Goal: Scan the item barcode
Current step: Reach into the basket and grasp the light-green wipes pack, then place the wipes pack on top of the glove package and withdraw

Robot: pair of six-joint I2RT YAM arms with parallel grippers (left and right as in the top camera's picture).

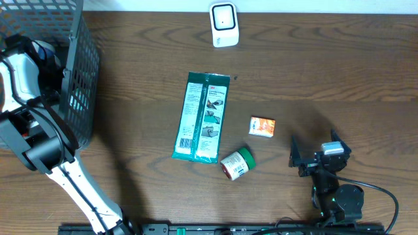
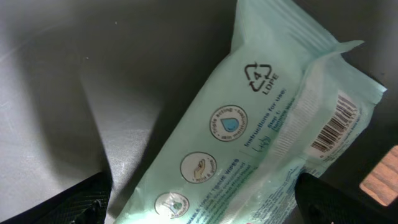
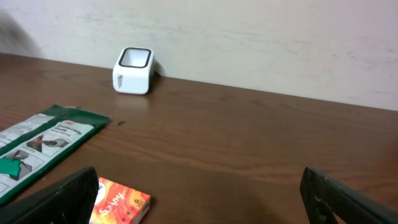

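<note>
**Overhead.** A grey plastic basket stands at the far left corner of the dark brown wooden worktop. The white-and-black left arm reaches into it. The basket wall and the arm hide the left gripper and much of what lies inside, and the picture edge cuts the basket off. A small white box-shaped scanner sits at the middle of the far edge. Mid-worktop lies a flat green-and-white packet, its long axis running far to near. Near it are a small orange carton and a little jar with a green lid. The right gripper hovers by the near edge with its fingers apart, holding nothing.

**Left wrist.** A pale green soft plastic wipes pack lies on a smooth grey surface. Its long axis runs from lower left to upper right, and the lower end is cut off. The printed back faces up, with the black-and-white barcode near the upper-right end. The left gripper is spread wide, one finger on each side of the pack. Whether they touch it cannot be made out.

**Right wrist.** The right gripper is spread wide over bare wood. The scanner stands by the wall, and the orange carton and the green packet are both cut off.
</note>
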